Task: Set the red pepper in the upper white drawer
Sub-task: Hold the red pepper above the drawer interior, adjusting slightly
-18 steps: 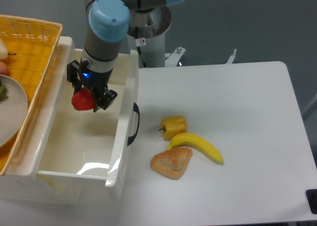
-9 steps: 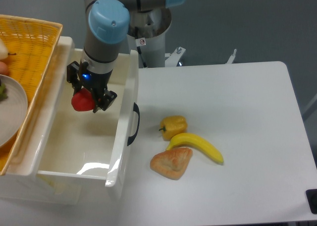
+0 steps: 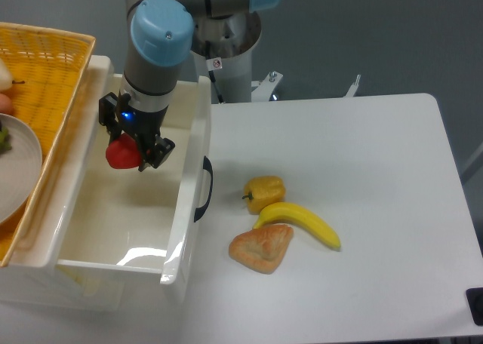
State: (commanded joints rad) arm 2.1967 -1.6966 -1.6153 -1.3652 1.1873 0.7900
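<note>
Arm (image 3: 156,50) reached down over the upper white drawer (image 3: 113,216), wrist tilted. Gripper (image 3: 130,149) hung inside the drawer's back half, fingers pinching the red pepper (image 3: 121,155), held above the drawer floor. Banana (image 3: 300,222), pastry (image 3: 263,247) and yellow pepper (image 3: 264,191) lay right of the drawer.

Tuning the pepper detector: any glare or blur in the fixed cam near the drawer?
Fixed camera: sharp overall, no motion blur. Bright glare streak on the upper white drawer floor and front wall. The red pepper is evenly lit, partly hidden by the gripper jaws. Soft shadow on the drawer floor below it.
</note>
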